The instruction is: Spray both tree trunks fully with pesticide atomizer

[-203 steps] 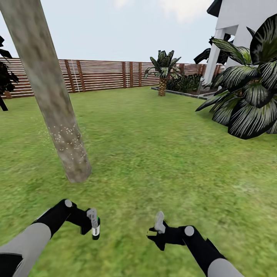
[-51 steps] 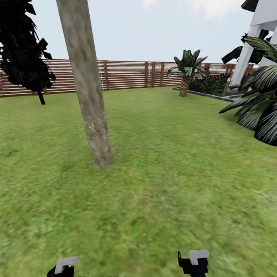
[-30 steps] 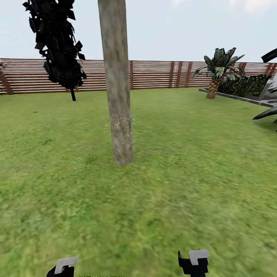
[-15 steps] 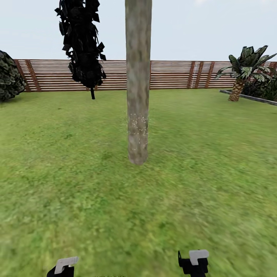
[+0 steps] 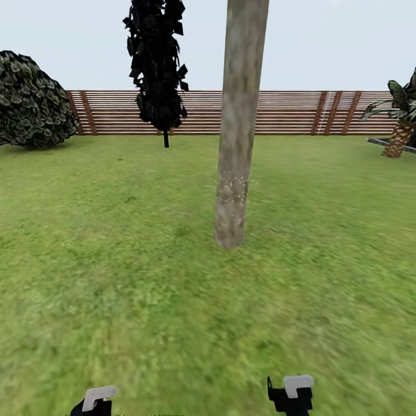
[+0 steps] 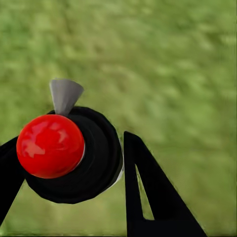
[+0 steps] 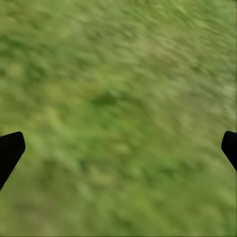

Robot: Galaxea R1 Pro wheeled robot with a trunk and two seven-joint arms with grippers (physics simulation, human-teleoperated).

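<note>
A thick pale grey-brown tree trunk rises from the lawn straight ahead, some way off. A patch of pale pesticide specks dots its lower part; its foliage is out of view. In the left wrist view the pesticide atomizer, black with a red round top and a grey nozzle, sits between black fingers: my left gripper is shut on it. My left gripper and right gripper peek in at the head view's lower edge. My right gripper is open over grass, holding nothing.
A thin-stemmed black tree stands behind the trunk to its left, a round bush at the far left. The brown slat fence closes the back. A small palm stands at the far right. Grass lies all around.
The whole view has swung leftward, so the camera turned: the trunk now sits further right in the picture and the round bush has come further in. Both grippers keep their places.
</note>
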